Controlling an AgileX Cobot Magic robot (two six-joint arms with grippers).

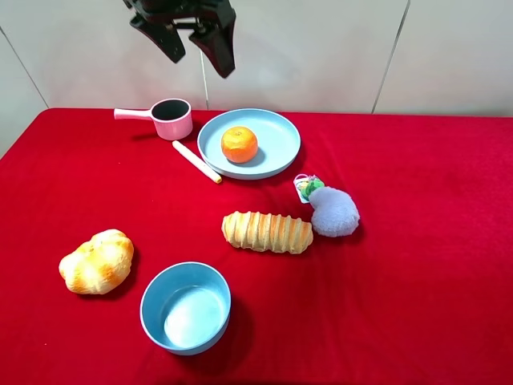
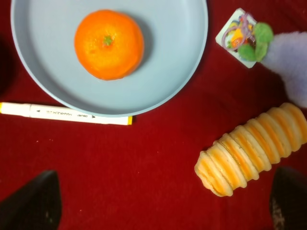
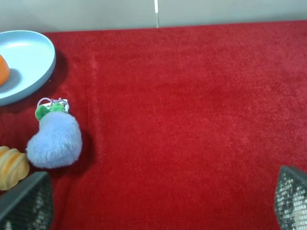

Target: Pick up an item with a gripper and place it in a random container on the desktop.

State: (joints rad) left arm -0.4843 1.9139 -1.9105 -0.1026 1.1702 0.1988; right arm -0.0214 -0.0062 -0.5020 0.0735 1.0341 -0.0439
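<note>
Bright, even light is falling from above onto the red counter (image 1: 433, 273), casting soft, short shadows to the right of the bowl (image 1: 151, 306), the bread roll (image 1: 96, 261) and the plush (image 1: 334, 212), while the mandarin (image 1: 240, 144) is shading a small patch of its plate (image 1: 276, 136). A pale sheen is showing inside the bowl and faint glints are sitting on the mandarin's skin, with no harsh glare anywhere. In the 2 wrist views the dark jaws, close to the lens, are blurring out of focus, and the cloth's red is looking heavily saturated.

Orange mandarin (image 1: 240, 144), light blue plate (image 1: 276, 130), red cloth (image 1: 417, 257), golden striped loaf (image 1: 267, 232)
</note>
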